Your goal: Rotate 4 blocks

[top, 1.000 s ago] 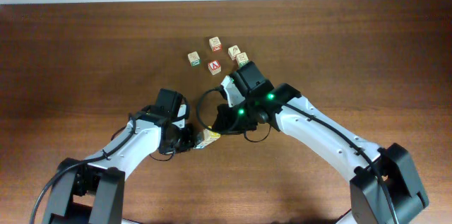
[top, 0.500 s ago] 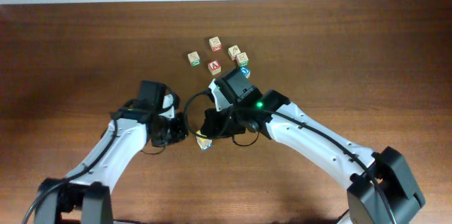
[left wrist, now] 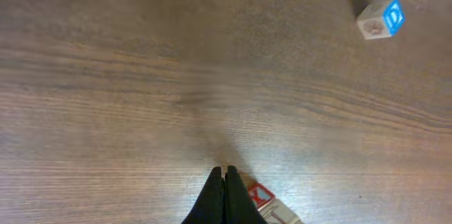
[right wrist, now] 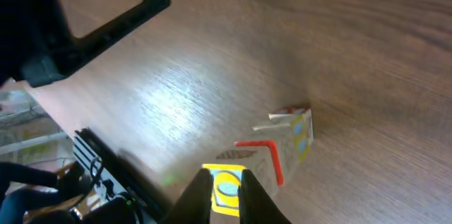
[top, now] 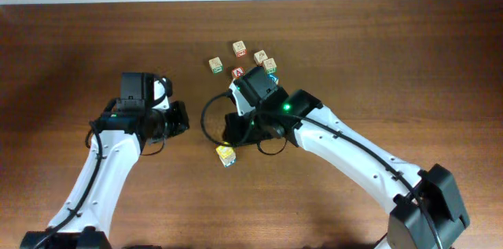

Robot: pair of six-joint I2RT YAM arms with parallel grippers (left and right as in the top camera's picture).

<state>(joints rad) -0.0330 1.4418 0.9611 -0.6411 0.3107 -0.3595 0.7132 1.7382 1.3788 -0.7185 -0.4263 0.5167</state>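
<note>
Right gripper (right wrist: 224, 181) hangs low over the big brown table (top: 377, 45), a bit left of the middle of the overhead view. Its two fingers stand a little apart, and a yellow face shows in the gap. I cannot tell if they touch it. Left gripper (left wrist: 223, 174) is off to the left side of that view. Its fingers are pressed together with nothing in them.

A group of blocks (top: 260, 57) sits close together near the top middle of the overhead view. The red "A" cube (top: 238, 72) is at its lower edge. One stack of blocks with a yellow top stands alone on the table, below the middle, right by the right gripper's tips.

It looks like the step now is to draw the empty right gripper away from this stack. To do it well, the fingers should go straight up, so they do not bump or tip the stack. The next block should come from the outside of the group, held by two flat sides. The red "A" cube should be left alone.
</note>
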